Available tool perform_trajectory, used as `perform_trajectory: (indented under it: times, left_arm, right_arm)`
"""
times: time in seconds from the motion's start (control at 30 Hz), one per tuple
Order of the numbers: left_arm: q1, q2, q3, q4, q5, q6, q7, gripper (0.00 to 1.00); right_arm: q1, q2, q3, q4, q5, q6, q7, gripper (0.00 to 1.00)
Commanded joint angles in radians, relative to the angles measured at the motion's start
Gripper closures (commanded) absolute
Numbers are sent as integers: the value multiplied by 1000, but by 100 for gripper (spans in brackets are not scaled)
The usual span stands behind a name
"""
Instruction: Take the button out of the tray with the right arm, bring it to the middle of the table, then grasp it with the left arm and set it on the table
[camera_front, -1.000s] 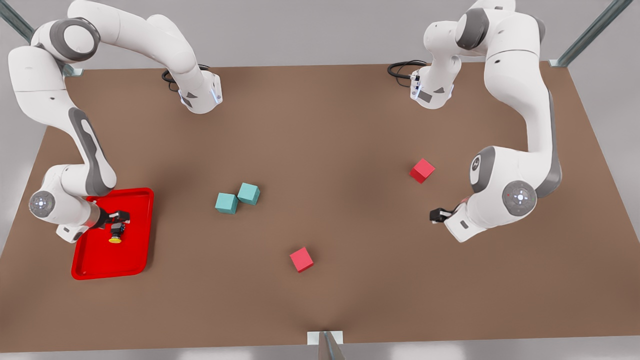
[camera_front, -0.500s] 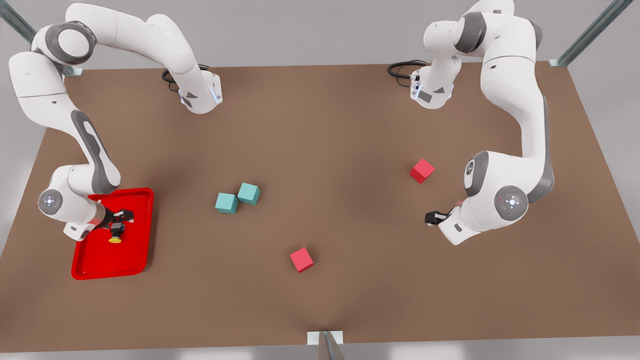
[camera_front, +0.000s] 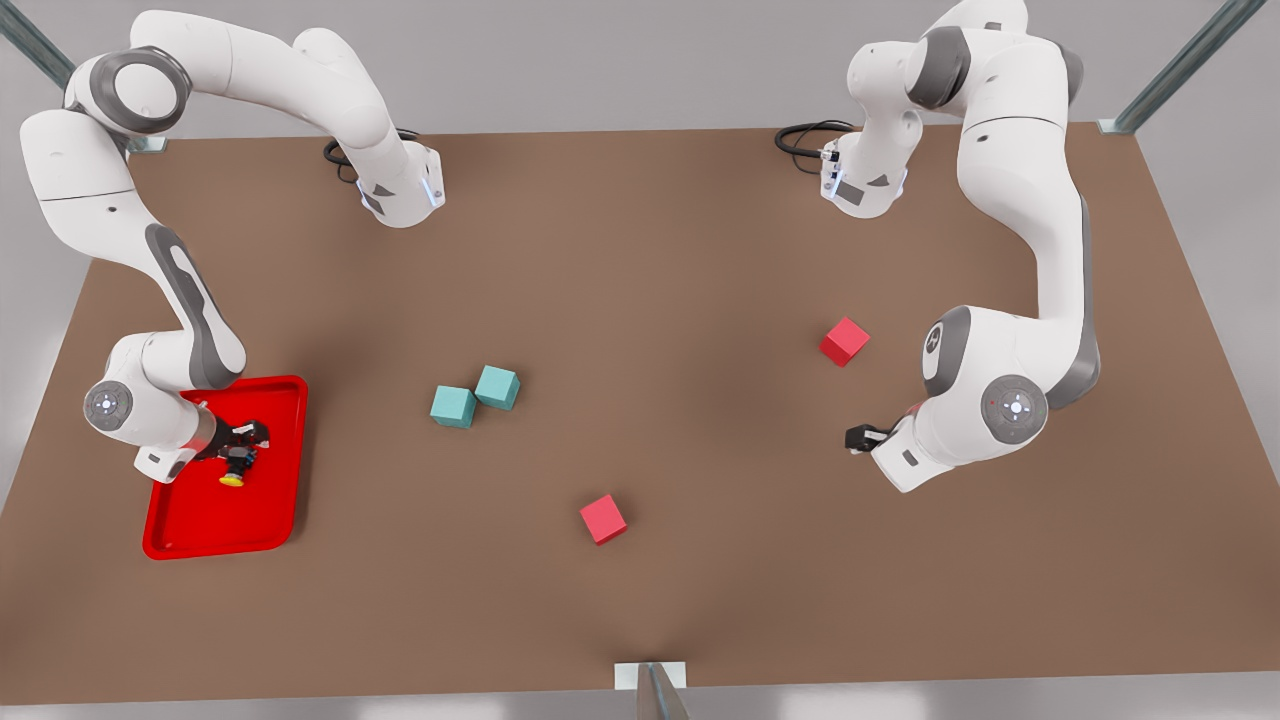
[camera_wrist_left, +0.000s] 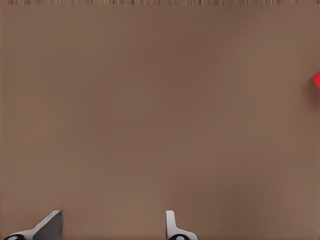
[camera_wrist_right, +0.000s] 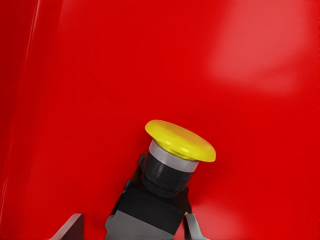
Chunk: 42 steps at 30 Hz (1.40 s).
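The button, a black body with a yellow cap, lies tipped on its side in the red tray at the front view's left. My right gripper is down in the tray, open, its fingers on either side of the black body. In the right wrist view the button sits between the right gripper fingers on the tray floor; one finger is against the body, the other stands a little off. My left gripper hangs open over bare table at the front view's right, its fingertips empty.
Two teal cubes touch left of the table's middle. One red cube lies near the front centre, another near the left arm, seen at the edge of its wrist view. The brown table spreads wide between the arms.
The right arm's wrist has shifted slightly, with its gripper staying at the button. The left arm has drifted a little toward the front view's left.
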Motion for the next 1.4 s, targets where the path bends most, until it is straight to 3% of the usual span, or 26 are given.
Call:
perform_trajectory:
  times: [0.0,0.1,0.2,0.63,0.97,1.17,1.37]
  left_arm:
    - [0,-2,0,1,1,3,-3,0]
    - [0,-2,0,1,1,3,-3,0]
    - [0,-2,0,1,1,3,-3,0]
    - [-2,-10,0,2,1,-1,-11,0]
    - [3,-16,0,2,2,-12,-9,0]
    - [11,-17,1,2,4,-10,-9,0]
    - [15,-19,6,1,4,-10,-9,0]
  right_arm:
    - [1,-1,0,0,1,9,-5,20]
    - [5,-1,0,0,1,10,14,20]
    - [5,1,0,0,0,12,20,32]
    - [2,-7,2,3,-2,10,20,53]
    - [21,-83,56,11,79,-45,55,54]
    - [349,-186,11,118,311,-208,247,54]
    - [1013,-189,-380,316,629,-269,461,54]
